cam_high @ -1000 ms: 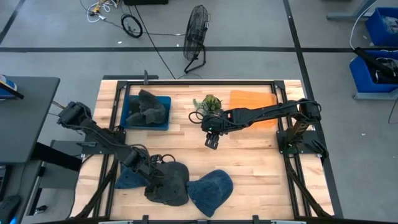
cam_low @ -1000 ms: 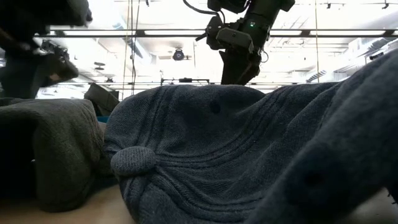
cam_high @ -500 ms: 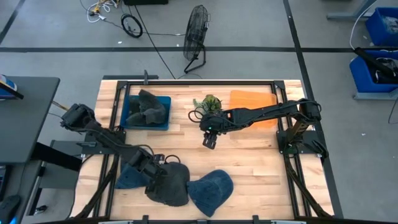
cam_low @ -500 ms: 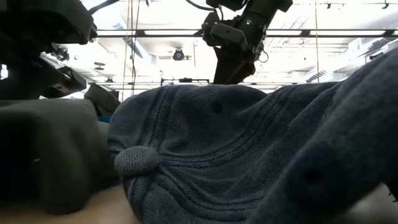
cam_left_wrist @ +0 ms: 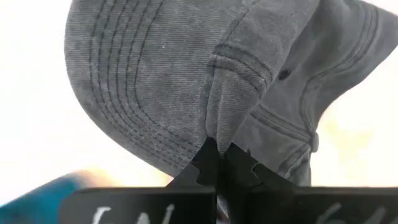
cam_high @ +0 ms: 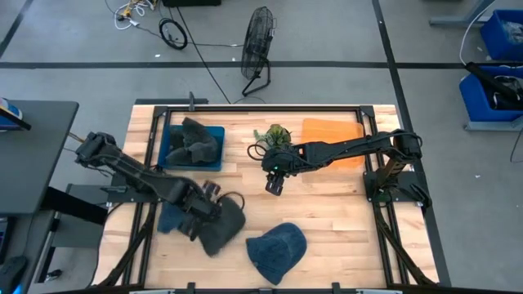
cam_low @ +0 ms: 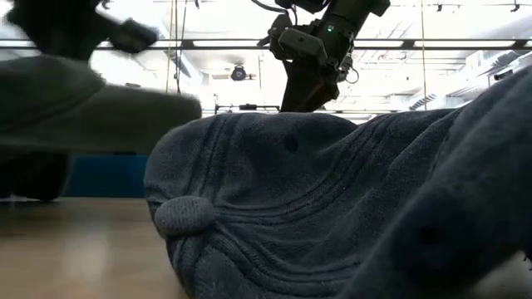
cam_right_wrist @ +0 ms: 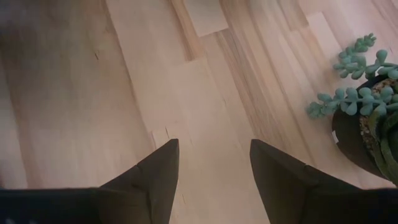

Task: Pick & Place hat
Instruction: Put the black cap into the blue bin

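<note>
I hold the grey hat (cam_high: pixel 219 224) pinched in my left pincer (cam_left_wrist: pixel 217 163), lifted off the wooden table (cam_high: pixel 327 212) near its front left corner. The pick looks done; placing is left, probably into the blue bin (cam_high: pixel 194 147) at the back left, which already holds dark caps. A blue cap (cam_high: pixel 276 249) lies at the front edge. My right pincer (cam_right_wrist: pixel 211 163) hangs part open near mid-table, beside a potted plant (cam_high: pixel 274 135). A fan (cam_high: pixel 257 49) stands on the grey floor.
</note>
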Controlling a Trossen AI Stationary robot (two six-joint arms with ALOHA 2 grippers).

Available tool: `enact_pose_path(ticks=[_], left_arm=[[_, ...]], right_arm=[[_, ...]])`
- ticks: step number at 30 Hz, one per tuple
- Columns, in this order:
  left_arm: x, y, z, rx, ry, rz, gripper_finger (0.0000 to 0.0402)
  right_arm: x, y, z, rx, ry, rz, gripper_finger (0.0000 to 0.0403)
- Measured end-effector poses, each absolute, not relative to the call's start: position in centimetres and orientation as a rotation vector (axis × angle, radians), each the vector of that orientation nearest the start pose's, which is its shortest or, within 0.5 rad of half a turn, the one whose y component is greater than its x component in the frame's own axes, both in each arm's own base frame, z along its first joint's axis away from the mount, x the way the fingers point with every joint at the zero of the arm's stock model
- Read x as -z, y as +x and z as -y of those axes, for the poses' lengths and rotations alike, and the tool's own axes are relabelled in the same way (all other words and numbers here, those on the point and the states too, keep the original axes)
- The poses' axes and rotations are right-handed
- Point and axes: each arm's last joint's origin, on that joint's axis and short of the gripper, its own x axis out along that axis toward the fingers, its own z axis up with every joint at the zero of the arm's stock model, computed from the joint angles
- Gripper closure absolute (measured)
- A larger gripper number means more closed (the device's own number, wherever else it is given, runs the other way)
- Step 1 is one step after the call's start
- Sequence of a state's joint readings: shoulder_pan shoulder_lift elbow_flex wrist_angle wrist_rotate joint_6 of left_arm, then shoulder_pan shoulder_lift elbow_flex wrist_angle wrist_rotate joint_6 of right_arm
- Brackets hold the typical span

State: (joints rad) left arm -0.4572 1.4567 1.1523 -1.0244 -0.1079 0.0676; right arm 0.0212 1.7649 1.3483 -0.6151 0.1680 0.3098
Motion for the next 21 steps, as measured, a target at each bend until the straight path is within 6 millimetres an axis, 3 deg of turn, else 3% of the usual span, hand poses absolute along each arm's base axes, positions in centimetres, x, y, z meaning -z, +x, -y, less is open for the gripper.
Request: enact_pose_path(ticks=[2,6,9,14,18,21], left_arm=[[-28.1,24.2,10.5,0.319,0.460,-1.280,0.0397],[-31.2,25.4,8.9,0.336,0.305,-1.230,0.0397],[-31.5,25.6,8.4,0.329,0.278,-1.215,0.0398],[-31.2,24.9,7.4,0.327,0.506,-1.298,0.0398],[-32.1,24.1,4.4,0.182,0.657,-1.345,0.0398],[-32.6,23.8,1.5,0.225,0.780,-1.378,0.0398]], right_arm=[[-23.6,36.9,-0.3,0.291,0.184,-0.994,0.0199],[-23.6,36.9,-0.3,0.290,0.184,-0.993,0.0199],[-23.6,37.0,-0.3,0.289,0.184,-0.985,0.0199],[-23.7,37.0,-0.3,0.283,0.176,-0.980,0.0199],[-23.7,37.0,-0.3,0.283,0.176,-0.980,0.0199],[-23.7,37.0,-0.3,0.282,0.176,-0.977,0.0199]])
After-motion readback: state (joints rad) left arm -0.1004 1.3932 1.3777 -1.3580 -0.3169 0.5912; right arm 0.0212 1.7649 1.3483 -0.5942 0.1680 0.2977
